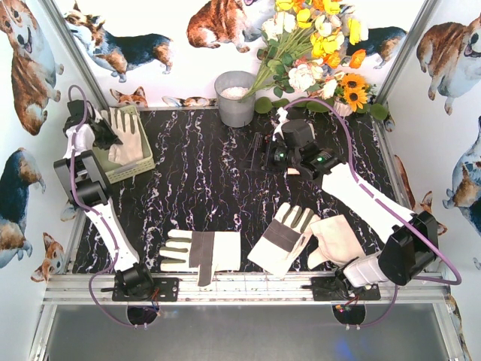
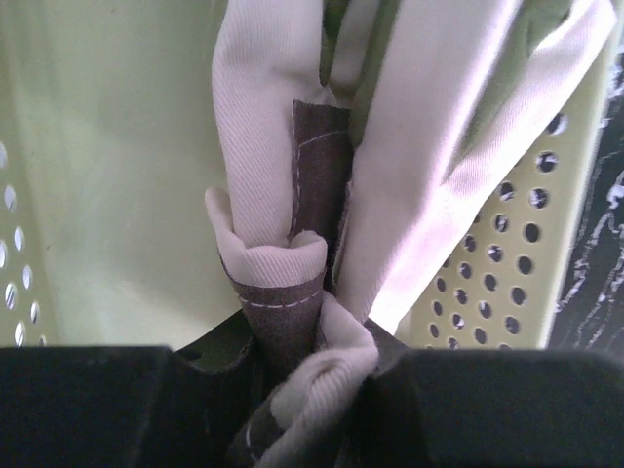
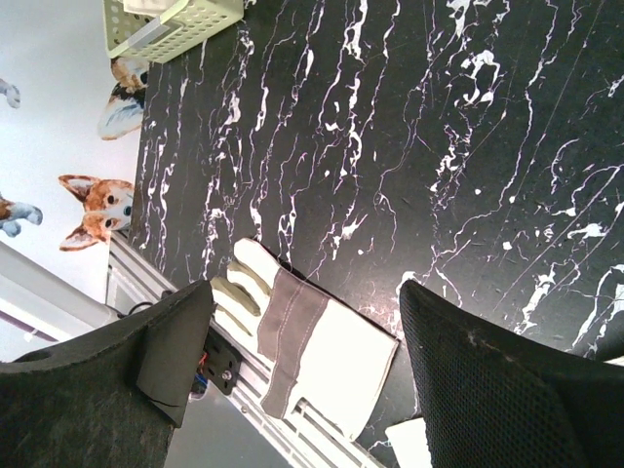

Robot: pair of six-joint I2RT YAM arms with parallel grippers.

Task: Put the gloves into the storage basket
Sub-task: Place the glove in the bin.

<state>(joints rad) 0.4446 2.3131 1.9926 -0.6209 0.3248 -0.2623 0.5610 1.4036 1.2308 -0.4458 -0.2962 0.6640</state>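
Note:
The pale yellow-green storage basket (image 1: 143, 167) stands at the far left. My left gripper (image 1: 104, 134) is over it, shut on a cream glove (image 1: 129, 135) that hangs down into the basket. In the left wrist view the glove (image 2: 283, 195) is bunched between the jaws of the left gripper (image 2: 312, 363), with the basket wall (image 2: 497, 263) behind. Three more gloves lie near the front edge: one at the left (image 1: 199, 252), one in the middle (image 1: 284, 237), one at the right (image 1: 338, 241). My right gripper (image 1: 261, 154) is open and empty above the table's middle. The right wrist view (image 3: 307, 292) looks down on the left glove (image 3: 322, 346).
A round grey metal bucket (image 1: 235, 98) stands at the back centre, with a bunch of artificial flowers (image 1: 316, 45) beside it at the back right. The aluminium rail (image 1: 248, 289) runs along the front edge. The basket (image 3: 180, 24) shows at the top left of the right wrist view.

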